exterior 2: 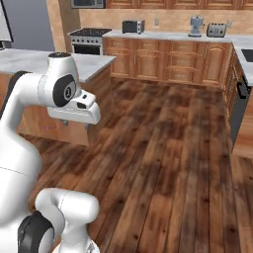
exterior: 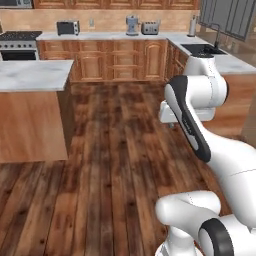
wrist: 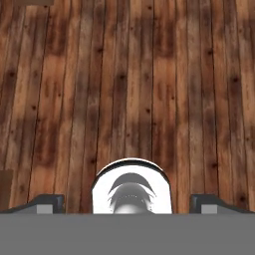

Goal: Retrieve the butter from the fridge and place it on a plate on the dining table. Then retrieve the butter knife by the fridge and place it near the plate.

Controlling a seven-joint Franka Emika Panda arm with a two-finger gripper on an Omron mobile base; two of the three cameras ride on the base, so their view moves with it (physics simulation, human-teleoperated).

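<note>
Nearest us, our fingers (wrist: 127, 203) stand wide apart with nothing between them, pointing down at bare wood floor (wrist: 127, 89). We judge the arm (exterior: 200, 115) is folded in close over the base because we are travelling, not reaching: there is nothing within grasp, so an open, empty hand tucked in is the sensible carry.

A little further off, the table (exterior: 30, 75) stands to our left, its marble top resting on orange-brown sides; the part of the top we see carries nothing, and we cannot make out a plate on it.

Farthest, along the back wall, run the wooden cabinets (exterior: 115, 60) with a toaster (exterior: 150, 27) and stove (exterior: 19, 45).

The butter is not among what lies before us, nor the fridge that holds it, so nothing of the task sits near our fingers. We judge the fetching has not yet begun.
</note>
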